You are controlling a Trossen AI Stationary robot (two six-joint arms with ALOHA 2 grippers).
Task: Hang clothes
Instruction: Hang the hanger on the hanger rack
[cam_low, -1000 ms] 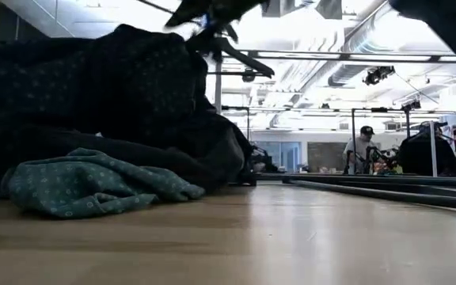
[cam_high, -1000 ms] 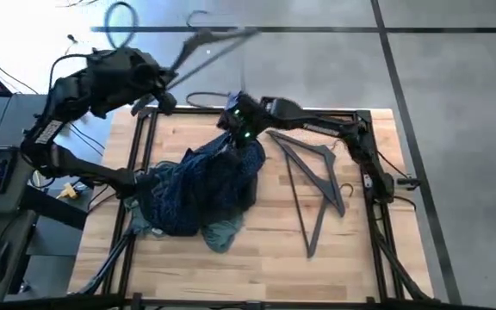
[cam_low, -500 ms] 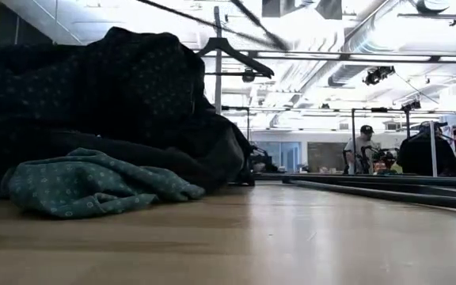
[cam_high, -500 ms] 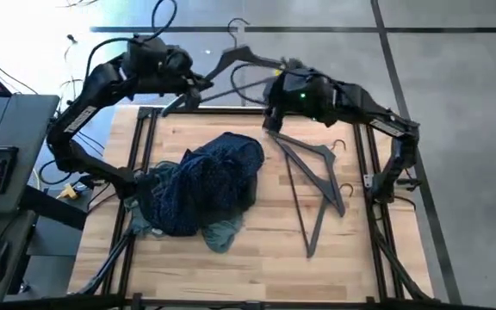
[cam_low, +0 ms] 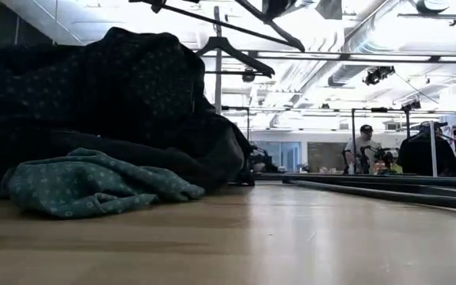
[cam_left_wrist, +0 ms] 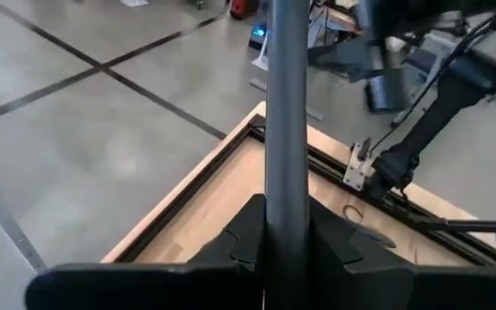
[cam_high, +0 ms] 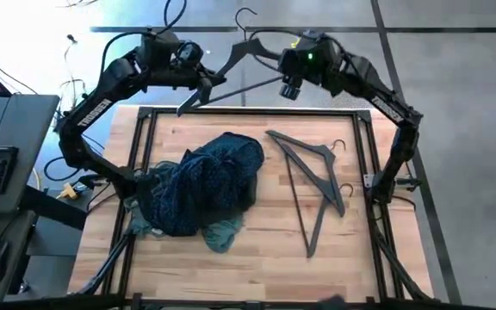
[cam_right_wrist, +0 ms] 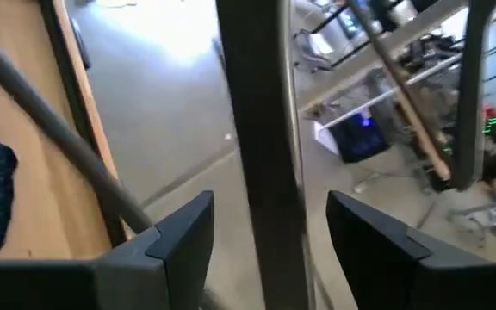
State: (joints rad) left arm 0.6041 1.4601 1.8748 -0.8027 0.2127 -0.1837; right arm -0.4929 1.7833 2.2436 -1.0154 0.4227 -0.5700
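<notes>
Both grippers have risen, left gripper point(cam_high: 198, 79) clamped on the hanger point(cam_high: 246, 71), right gripper point(cam_high: 289, 86) seemingly open around it; the clothes point(cam_high: 203, 182) lie unhung.

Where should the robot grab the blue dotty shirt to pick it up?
Probably the bunched fold that sticks up at the top of the navy dotted shirt, coming straight down from above. It lies limp on top of the pile and its edges are tucked under. The left gripper and right gripper are at the hanger, over the table's far edge.
</notes>
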